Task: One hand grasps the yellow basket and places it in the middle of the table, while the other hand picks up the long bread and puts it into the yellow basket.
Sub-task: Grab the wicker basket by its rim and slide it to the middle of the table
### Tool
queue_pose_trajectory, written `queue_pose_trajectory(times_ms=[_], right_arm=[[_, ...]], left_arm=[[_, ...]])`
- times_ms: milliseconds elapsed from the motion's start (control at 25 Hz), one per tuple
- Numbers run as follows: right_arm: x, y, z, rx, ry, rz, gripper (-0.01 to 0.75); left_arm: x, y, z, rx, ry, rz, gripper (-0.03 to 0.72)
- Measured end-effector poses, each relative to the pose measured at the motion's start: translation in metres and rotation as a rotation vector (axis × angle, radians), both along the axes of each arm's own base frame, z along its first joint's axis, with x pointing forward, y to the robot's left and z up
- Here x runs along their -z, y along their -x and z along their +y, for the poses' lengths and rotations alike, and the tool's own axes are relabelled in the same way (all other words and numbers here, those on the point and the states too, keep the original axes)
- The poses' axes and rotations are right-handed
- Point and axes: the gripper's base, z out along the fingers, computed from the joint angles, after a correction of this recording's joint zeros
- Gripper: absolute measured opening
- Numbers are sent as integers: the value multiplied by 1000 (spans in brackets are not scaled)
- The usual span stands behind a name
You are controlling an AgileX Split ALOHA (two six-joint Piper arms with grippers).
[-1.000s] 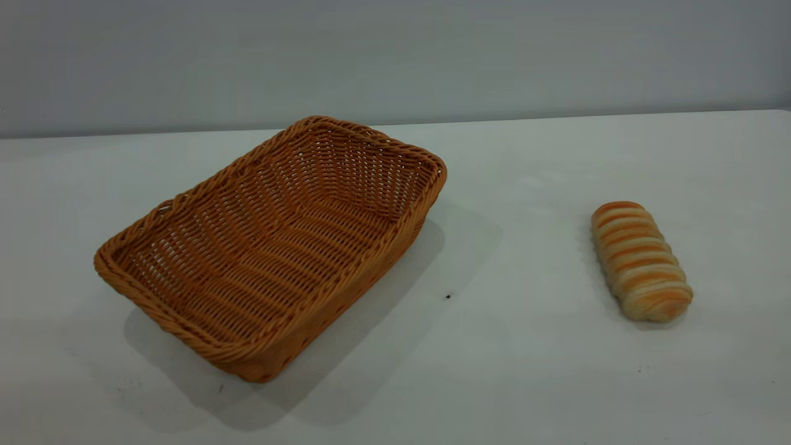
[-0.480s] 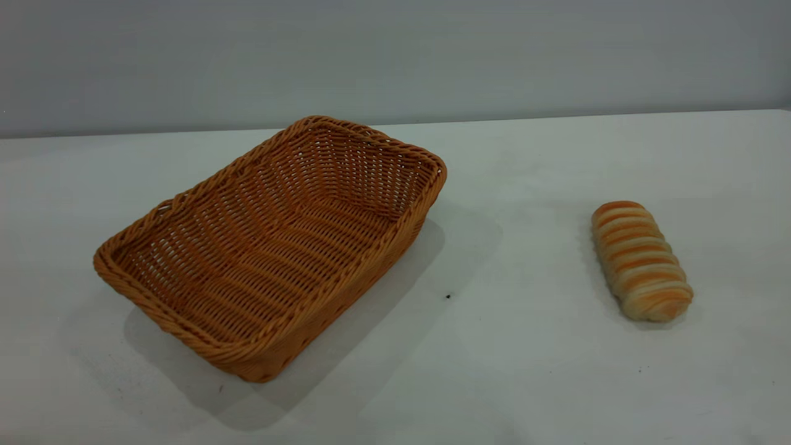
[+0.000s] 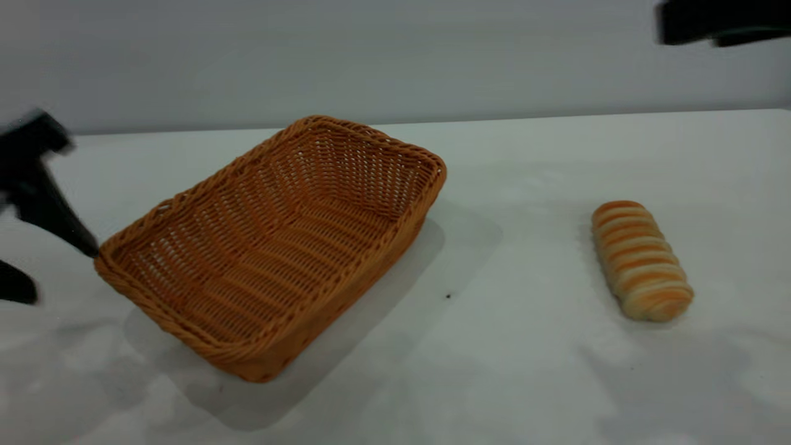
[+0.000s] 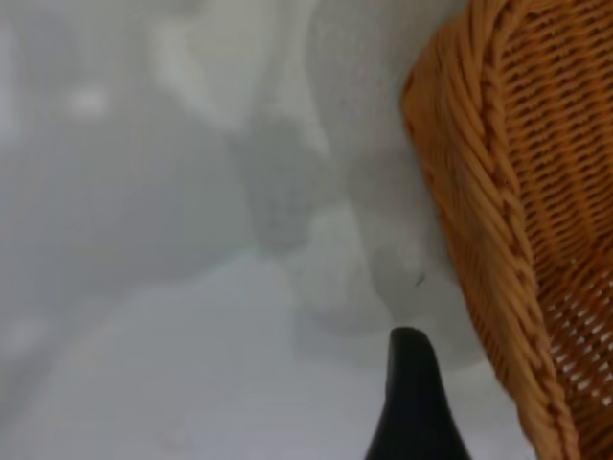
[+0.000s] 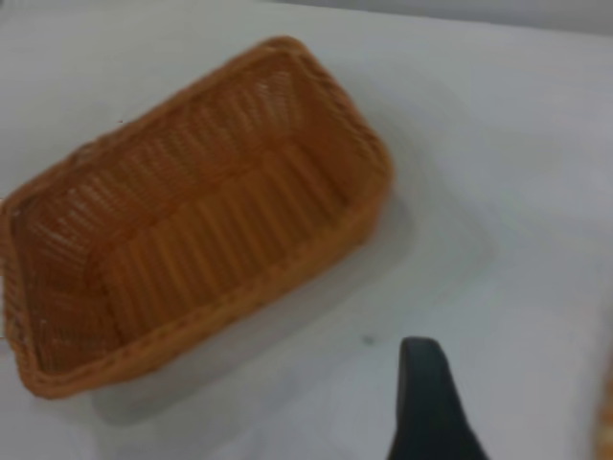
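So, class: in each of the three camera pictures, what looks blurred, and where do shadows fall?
Exterior view: left gripper smeared by motion beside the sharp yellow basket; the basket's shadow falls on the table towards the long bread. Left wrist view: basket rim crisp, table beyond it hazy. Right wrist view: whole picture soft, one dark fingertip near the camera.

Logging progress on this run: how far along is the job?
Nothing is done yet. The yellow basket sits left of centre, empty; the long bread lies on the table. The left gripper is open at the basket's left corner. The right gripper is high above.
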Motion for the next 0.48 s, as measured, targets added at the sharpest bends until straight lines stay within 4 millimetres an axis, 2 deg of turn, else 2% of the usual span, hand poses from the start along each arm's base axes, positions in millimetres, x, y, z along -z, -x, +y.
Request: queue_pose_trajectory(times_ms=[200, 480], right_arm=[[15, -18, 18, -47, 17, 45, 517], [20, -20, 19, -48, 22, 62, 517]], left_arm=[[33, -11, -20, -19, 19, 22, 562], [65, -17, -33, -81, -36, 28, 559]])
